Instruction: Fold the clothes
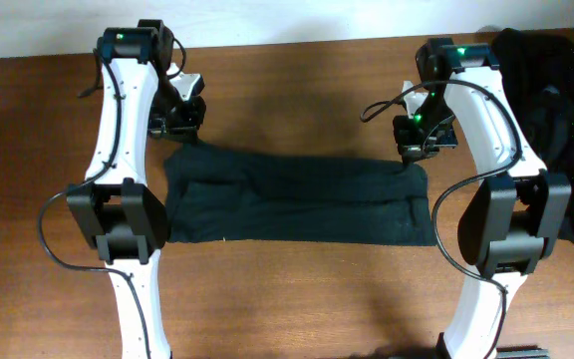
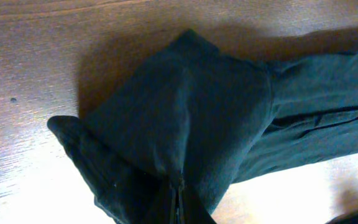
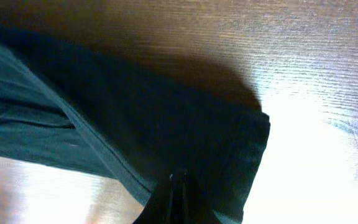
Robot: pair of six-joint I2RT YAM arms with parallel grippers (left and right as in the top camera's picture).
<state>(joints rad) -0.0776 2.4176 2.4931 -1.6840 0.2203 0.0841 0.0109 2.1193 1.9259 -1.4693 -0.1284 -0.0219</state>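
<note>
From overhead, the left arm [image 1: 123, 140] and right arm [image 1: 496, 130] flanked a black garment [image 1: 297, 199] stretched across the table [image 1: 297, 299] (more clothes [image 1: 556, 100] lay heaped at far right). In the left wrist view, the left gripper [image 2: 178, 198] was clenched on its bunched corner. In the right wrist view, the right gripper [image 3: 179, 186] pinched the opposite end.

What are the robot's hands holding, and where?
Both pinch the black garment: left gripper its left far corner, right gripper its right far corner.
</note>
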